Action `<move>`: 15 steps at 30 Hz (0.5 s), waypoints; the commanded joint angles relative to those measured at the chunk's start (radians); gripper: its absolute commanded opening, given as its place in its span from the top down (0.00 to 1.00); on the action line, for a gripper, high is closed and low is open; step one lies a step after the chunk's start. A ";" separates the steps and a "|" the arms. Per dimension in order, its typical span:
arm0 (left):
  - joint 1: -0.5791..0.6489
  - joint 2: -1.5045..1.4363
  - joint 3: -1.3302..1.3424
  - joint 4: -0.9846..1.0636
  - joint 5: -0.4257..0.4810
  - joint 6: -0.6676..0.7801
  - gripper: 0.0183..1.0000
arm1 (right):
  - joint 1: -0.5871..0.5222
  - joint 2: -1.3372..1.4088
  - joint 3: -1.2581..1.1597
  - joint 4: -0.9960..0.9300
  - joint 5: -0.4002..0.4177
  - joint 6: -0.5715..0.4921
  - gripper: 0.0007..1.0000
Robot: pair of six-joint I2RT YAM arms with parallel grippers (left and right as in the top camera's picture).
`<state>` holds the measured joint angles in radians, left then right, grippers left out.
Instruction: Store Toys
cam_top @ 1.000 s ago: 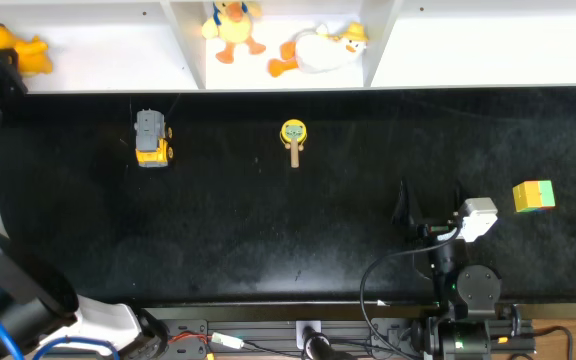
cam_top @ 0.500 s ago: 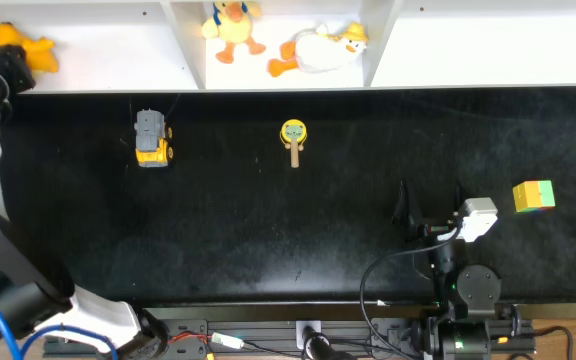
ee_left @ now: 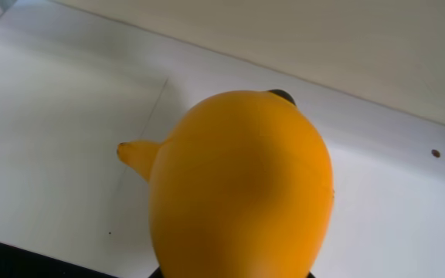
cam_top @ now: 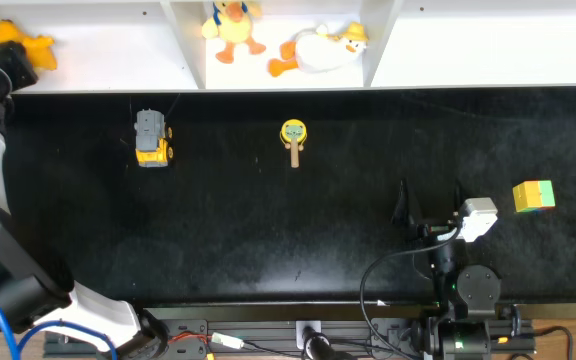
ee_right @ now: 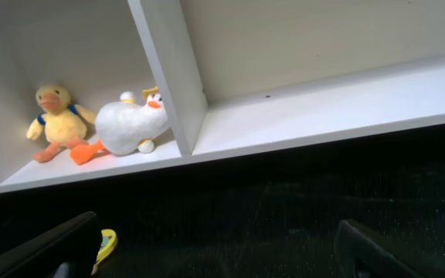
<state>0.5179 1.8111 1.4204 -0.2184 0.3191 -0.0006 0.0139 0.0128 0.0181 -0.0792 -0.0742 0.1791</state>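
Seen from the left wrist, an orange toy [ee_left: 242, 185] sits so close that its underside is cut off by the picture's edge, right at the left gripper [cam_top: 10, 66]. What kind of toy it is cannot be told from there. From above, the side of the orange toy nearest the left gripper is hidden behind it.

The right gripper [ee_right: 216, 225] shows its two spread fingers [ee_right: 49, 247] as dark blurs, cut off at the edge. A yellow toy [ee_right: 107, 245] just ahead of one finger is half hidden behind it. Far ahead of the right gripper, the top of the yellow plush duck [cam_top: 233, 22] is cut off from above.
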 commanded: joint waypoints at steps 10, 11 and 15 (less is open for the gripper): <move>-0.017 0.016 0.031 0.003 -0.034 0.026 0.98 | 0.005 -0.008 -0.013 0.006 -0.003 -0.003 0.00; -0.017 0.016 0.031 0.003 -0.034 0.026 0.97 | 0.005 -0.008 -0.013 0.006 -0.003 -0.003 0.00; -0.017 0.016 0.031 0.003 -0.034 0.027 0.65 | 0.005 -0.008 -0.013 0.006 -0.003 -0.003 0.00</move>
<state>0.5053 1.8164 1.4242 -0.2165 0.2939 0.0151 0.0139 0.0128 0.0181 -0.0788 -0.0742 0.1787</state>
